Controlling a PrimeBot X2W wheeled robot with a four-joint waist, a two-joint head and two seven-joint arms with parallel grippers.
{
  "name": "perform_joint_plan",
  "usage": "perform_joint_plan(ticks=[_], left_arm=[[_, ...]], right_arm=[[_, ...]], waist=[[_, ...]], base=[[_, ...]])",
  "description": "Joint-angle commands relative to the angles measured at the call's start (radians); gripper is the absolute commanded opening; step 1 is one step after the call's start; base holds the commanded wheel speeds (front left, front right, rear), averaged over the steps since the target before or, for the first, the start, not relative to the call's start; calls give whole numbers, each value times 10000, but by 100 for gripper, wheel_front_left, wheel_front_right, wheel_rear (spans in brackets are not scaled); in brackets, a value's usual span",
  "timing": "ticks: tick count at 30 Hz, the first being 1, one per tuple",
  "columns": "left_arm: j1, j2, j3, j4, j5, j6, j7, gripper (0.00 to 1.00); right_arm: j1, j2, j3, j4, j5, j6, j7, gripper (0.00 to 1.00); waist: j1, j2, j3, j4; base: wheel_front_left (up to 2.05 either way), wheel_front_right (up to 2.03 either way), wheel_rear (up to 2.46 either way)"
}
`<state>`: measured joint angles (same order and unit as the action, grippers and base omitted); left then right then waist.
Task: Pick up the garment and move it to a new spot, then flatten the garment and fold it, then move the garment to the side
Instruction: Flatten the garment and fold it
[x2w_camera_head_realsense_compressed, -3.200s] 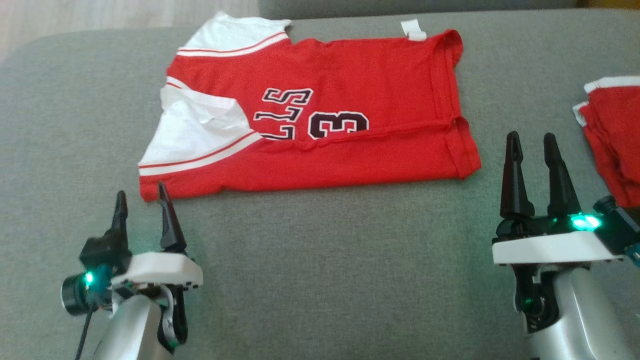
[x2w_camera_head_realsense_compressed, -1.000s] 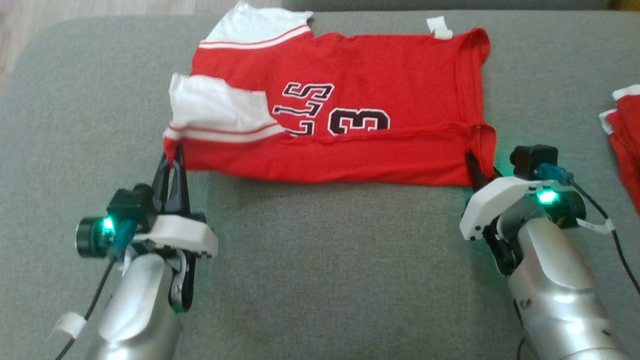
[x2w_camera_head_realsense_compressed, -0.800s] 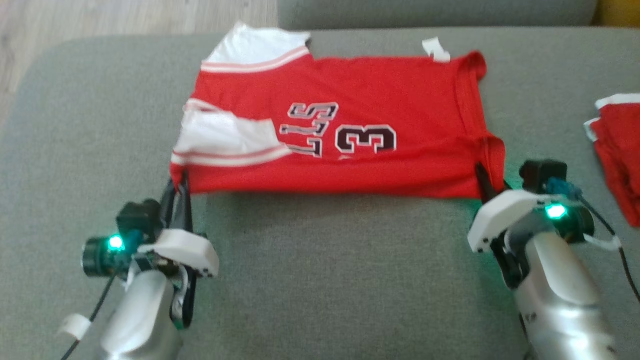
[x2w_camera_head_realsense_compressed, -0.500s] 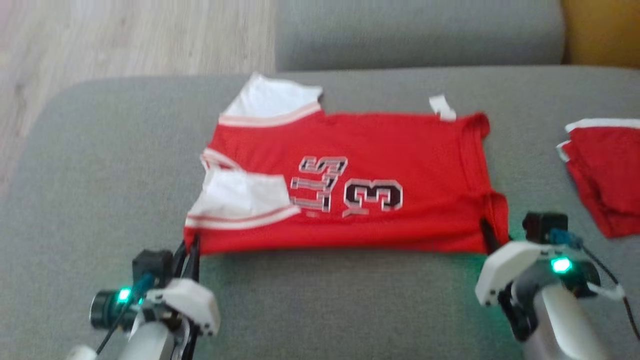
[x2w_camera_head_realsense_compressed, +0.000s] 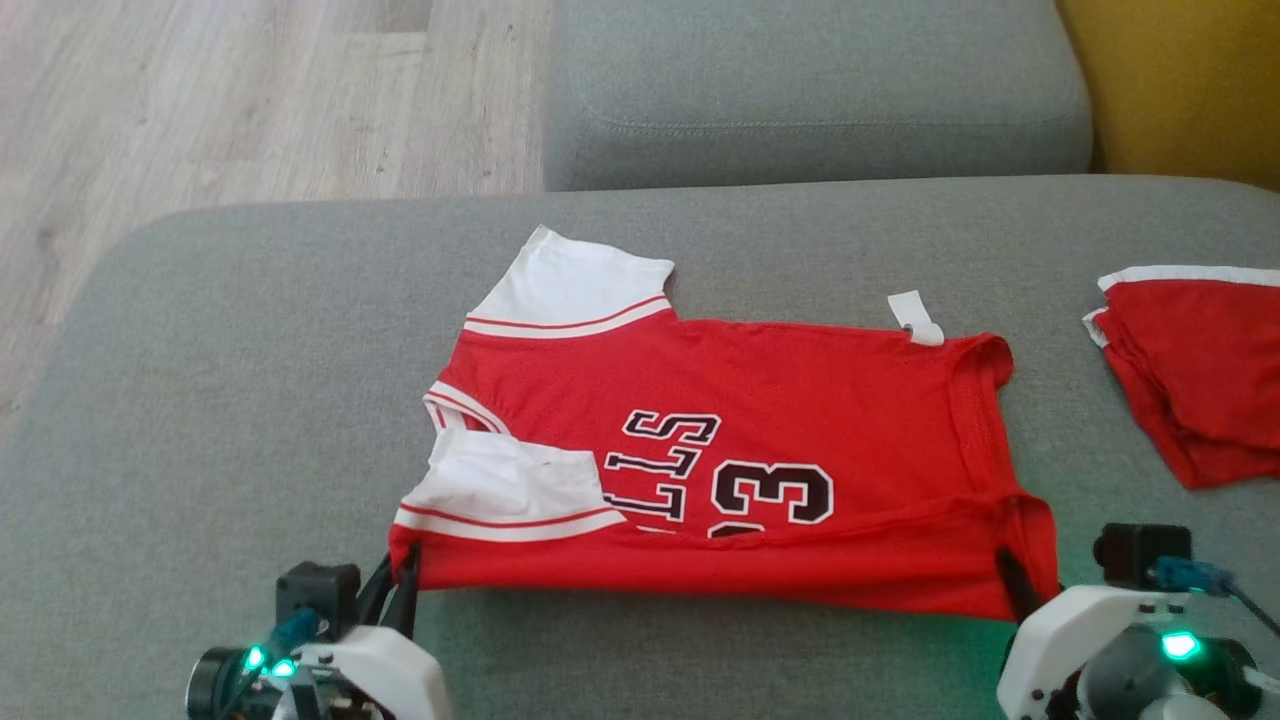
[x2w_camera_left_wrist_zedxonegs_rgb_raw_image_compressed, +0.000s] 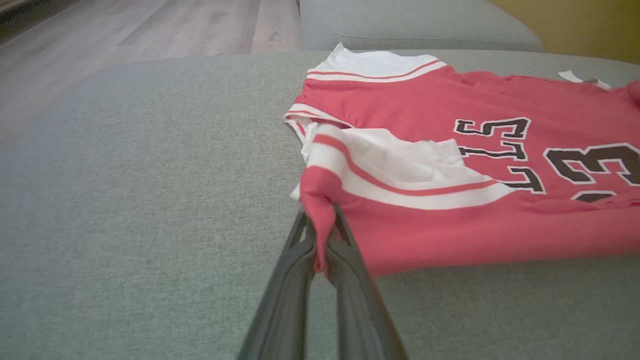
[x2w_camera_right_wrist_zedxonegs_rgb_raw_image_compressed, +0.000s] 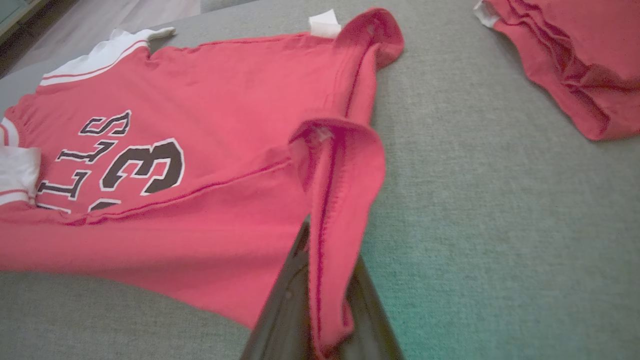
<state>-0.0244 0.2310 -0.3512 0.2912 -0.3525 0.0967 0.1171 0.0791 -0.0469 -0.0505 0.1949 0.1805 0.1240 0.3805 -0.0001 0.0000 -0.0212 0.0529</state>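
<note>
Red jersey (x2w_camera_head_realsense_compressed: 760, 400), white sleeves, near edge folded over, lies mid-cushion on grey sofa (x2w_camera_head_realsense_compressed: 250, 400); left gripper (x2w_camera_head_realsense_compressed: 400, 572) and right gripper (x2w_camera_head_realsense_compressed: 1012, 585) jaws clamp its near-left and near-right corners.

Grey cushion (x2w_camera_head_realsense_compressed: 250, 400) with a red shirt (x2w_camera_head_realsense_compressed: 780, 400) and a pile of red clothes (x2w_camera_head_realsense_compressed: 1200, 370) lying on it.
The red shirt is spread across the middle, close to the near edge, black letters and numerals facing up. One white sleeve (x2w_camera_head_realsense_compressed: 570, 285) points to the far side; the other (x2w_camera_head_realsense_compressed: 500, 490) is folded over the body at the near left. A small white tag (x2w_camera_head_realsense_compressed: 916, 320) sticks out at its far right. Its near strip is folded over, and both near corners are bunched and raised off the cushion. The pile of red clothes, white-trimmed, lies at the right, apart from the shirt.
</note>
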Motion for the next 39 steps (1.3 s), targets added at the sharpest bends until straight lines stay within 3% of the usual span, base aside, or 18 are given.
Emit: perform_joint_plan(ticks=[1, 5, 10, 11, 12, 13, 14, 15, 16, 21, 25, 30, 34, 39], left_arm=[[-442, 228, 313, -422, 1, 50, 69, 0], [-545, 148, 148, -564, 37, 59, 197, 0], [-966, 11, 213, -157, 33, 30, -513, 0], [-1023, -19, 226, -72, 22, 14, -663, 0], [-1083, -46, 257, 15, 11, 10, -841, 0], [-1140, -63, 279, 122, 12, 12, -1000, 18], [-1187, -72, 291, 252, 19, 20, -1106, 42], [-1229, -75, 285, 387, 37, 26, -1184, 78], [-1268, -89, 296, 515, 39, 51, -1247, 100], [-1475, -146, 426, 847, 18, 206, -1650, 100], [-1715, -295, 804, 736, -68, 428, -2792, 100], [-1839, -588, 1302, 53, -191, 371, -3716, 100], [-1944, -688, 1520, -554, 52, 103, -3780, 100], [-2942, -325, 1389, -378, 338, -459, -3614, 100]], right_arm=[[-362, -129, 98, -523, 85, 67, 45, 0], [-274, -76, 1, -715, 250, 67, 11, 0], [-516, -41, -123, -460, 410, 67, -605, 0], [-552, -39, -71, -397, 458, 67, -738, 18], [-582, -38, -70, -340, 534, 67, -904, 72], [-610, -38, -110, -262, 579, 67, -1064, 100], [-639, -37, -127, -174, 587, 67, -1192, 100], [-668, -37, -112, -93, 603, 67, -1293, 100], [-698, -36, -105, -42, 674, 67, -1436, 100], [-922, -35, -168, -94, 871, 67, -2427, 100], [-1097, -35, 152, -430, 1128, 67, -3747, 100], [-1090, -34, 527, -648, 1324, 67, -5357, 100], [-1201, -34, 738, -538, 1401, 67, -5846, 100], [-1689, -34, 891, -646, 1301, 67, -6051, 100]], waist=[[1, 0, 44, 25], [1, 0, 177, 45], [1, 0, 406, -9], [1, 0, 433, -20], [1, 0, 465, -39], [1, 0, 492, -56], [1, 0, 522, -73], [1, 0, 540, -86], [1, 0, 554, -101], [1, 0, 654, -172], [1, 0, 701, -193], [1, 0, 793, -250], [1, 0, 1069, -362], [1, 0, 1693, -622]], base=[[0, 0, 0], [0, 0, 0], [0, 0, 0], [0, 0, 0], [0, 0, 0], [0, 0, 0], [0, 0, 0], [0, 0, 0], [0, 0, 0], [0, 0, 0], [0, 0, 0], [0, 0, 0], [0, 0, 0], [0, 0, 0]])
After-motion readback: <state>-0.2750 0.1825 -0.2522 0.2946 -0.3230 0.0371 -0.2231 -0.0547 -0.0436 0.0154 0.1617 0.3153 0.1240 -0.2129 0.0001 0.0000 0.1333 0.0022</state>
